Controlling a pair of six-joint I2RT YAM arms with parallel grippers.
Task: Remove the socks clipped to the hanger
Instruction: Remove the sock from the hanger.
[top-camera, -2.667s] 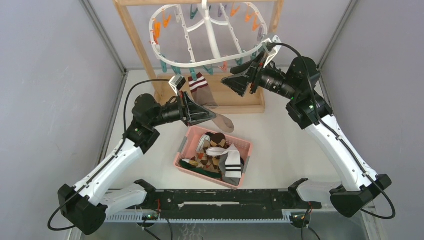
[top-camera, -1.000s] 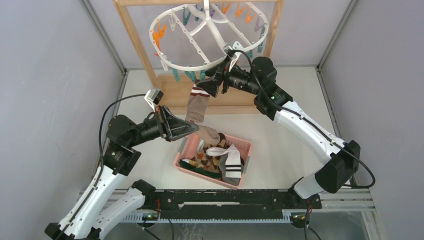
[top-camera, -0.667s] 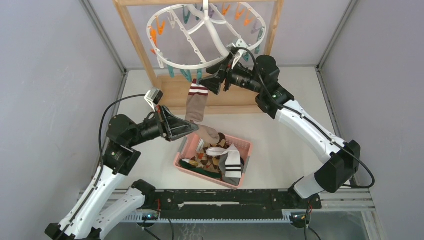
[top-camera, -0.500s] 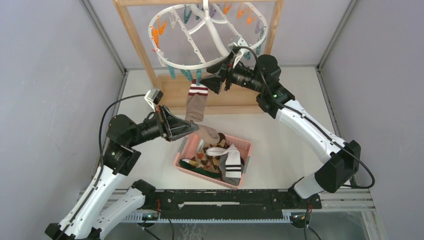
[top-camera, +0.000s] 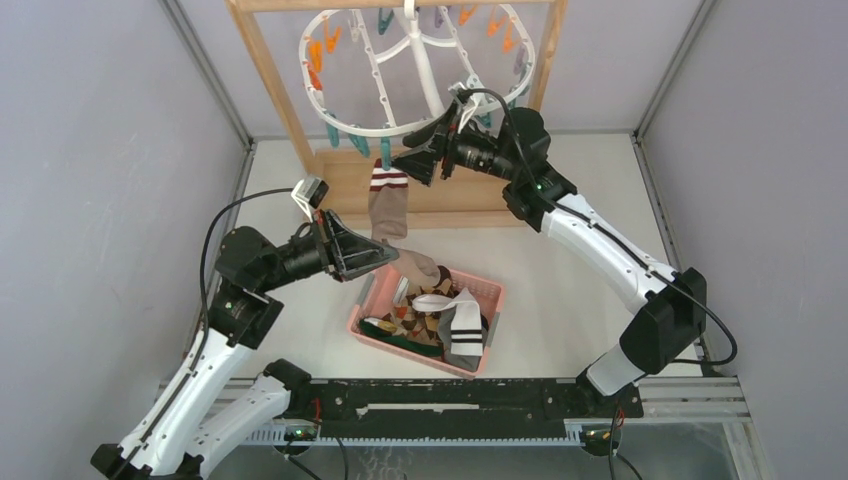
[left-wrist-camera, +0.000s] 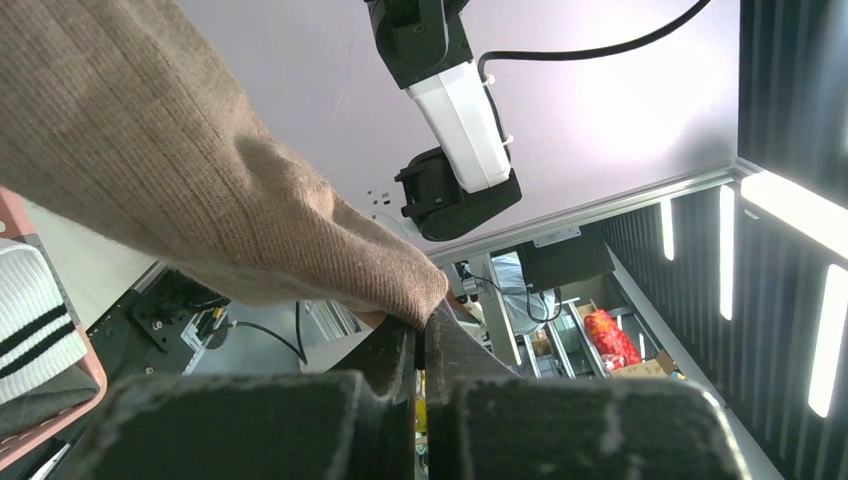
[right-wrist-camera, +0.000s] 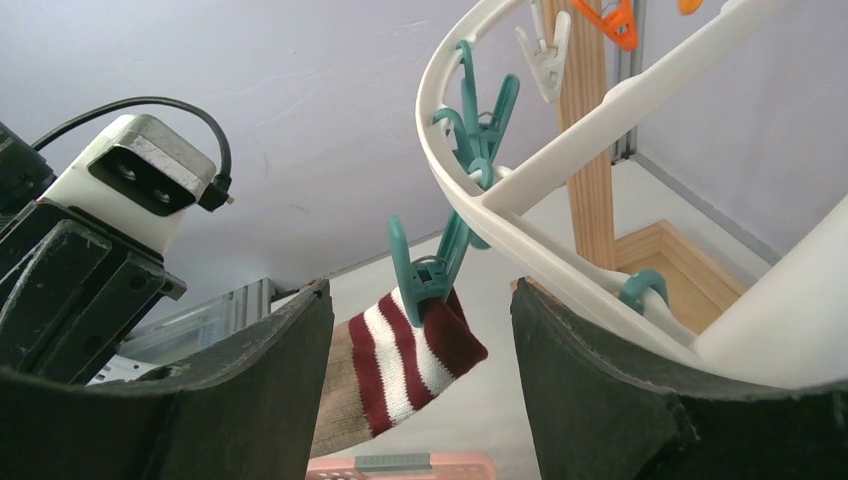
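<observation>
The pink basket (top-camera: 365, 298) holds a heap of socks (top-camera: 445, 315): white with black stripes, brown argyle, grey. At its 11 o'clock, one beige sock (top-camera: 388, 205) with a maroon-and-white cuff hangs from a teal clip (right-wrist-camera: 430, 265) on the hanger (top-camera: 425, 70), which is at 12 o'clock in the top view, on the wooden frame (top-camera: 272, 80). The left gripper (left-wrist-camera: 420, 330) pinches this sock's middle at the basket's 10 o'clock corner. The right gripper (right-wrist-camera: 420, 295) has its jaws spread on either side of the clip, possibly not touching it.

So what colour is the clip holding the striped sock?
Teal; the clip shows best in the right wrist view.
</observation>
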